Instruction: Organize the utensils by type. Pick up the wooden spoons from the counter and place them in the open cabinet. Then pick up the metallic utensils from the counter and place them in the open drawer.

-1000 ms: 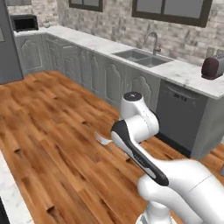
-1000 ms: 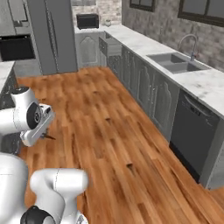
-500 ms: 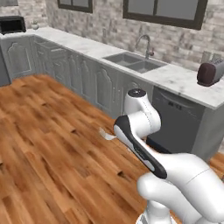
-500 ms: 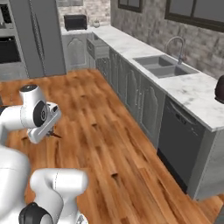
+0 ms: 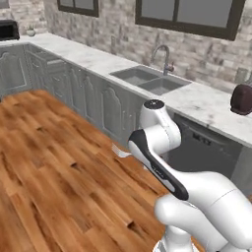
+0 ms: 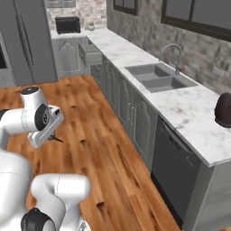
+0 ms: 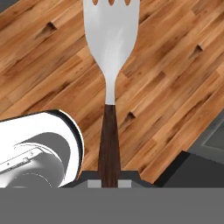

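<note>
while the gripper [image 7: 109, 178] is clamped on the fork [image 7: 111, 52] by its dark handle, tines jutting forward over the wood floor [image 5: 44, 162], keep the hand level and carry it slowly toward the drawer. open floor to the side; marble counter [image 6: 189, 115] and grey cabinets [image 5: 106, 110] close by.

Glossy white arm [image 5: 197, 197] here, built from fat rounded shells that swell into ball-like joints. A dark charcoal band curves along one link in the left base view, and a round dark cap tops the upper joint. From the right base view, a grey disc with a dark ring sits on the joint's side, with a black collar low on the white base [image 6: 38, 221].
</note>
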Robot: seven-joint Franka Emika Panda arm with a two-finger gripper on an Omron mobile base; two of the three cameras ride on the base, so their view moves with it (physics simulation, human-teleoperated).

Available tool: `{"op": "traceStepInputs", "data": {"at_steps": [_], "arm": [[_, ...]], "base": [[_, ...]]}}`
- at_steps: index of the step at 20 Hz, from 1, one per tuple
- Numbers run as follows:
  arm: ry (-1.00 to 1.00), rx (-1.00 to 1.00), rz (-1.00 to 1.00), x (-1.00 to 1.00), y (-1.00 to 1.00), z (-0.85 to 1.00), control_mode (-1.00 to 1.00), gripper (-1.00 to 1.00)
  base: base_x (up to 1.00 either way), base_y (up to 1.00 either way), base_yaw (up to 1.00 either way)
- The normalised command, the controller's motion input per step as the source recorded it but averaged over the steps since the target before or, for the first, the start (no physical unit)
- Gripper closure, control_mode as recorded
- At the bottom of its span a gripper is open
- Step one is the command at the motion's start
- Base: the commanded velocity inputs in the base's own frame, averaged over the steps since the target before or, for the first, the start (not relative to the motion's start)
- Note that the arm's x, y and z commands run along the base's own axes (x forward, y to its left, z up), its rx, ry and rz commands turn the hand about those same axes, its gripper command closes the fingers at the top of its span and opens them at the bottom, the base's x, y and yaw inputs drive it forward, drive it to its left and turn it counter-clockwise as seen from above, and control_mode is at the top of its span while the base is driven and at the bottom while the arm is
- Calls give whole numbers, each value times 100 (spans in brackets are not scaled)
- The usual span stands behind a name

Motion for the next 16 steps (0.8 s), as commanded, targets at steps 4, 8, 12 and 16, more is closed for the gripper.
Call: {"op": "traceStepInputs", "data": {"at_steps": [4, 8, 12, 16], "arm": [[0, 0, 0, 0, 0, 0, 100, 100], [0, 0, 0, 0, 0, 0, 100, 100], [0, 0, 0, 0, 0, 0, 100, 100], [0, 0, 0, 0, 0, 0, 100, 100]], "base": [[100, -16, 4], [100, 0, 22], [100, 0, 21], [100, 0, 19]]}}
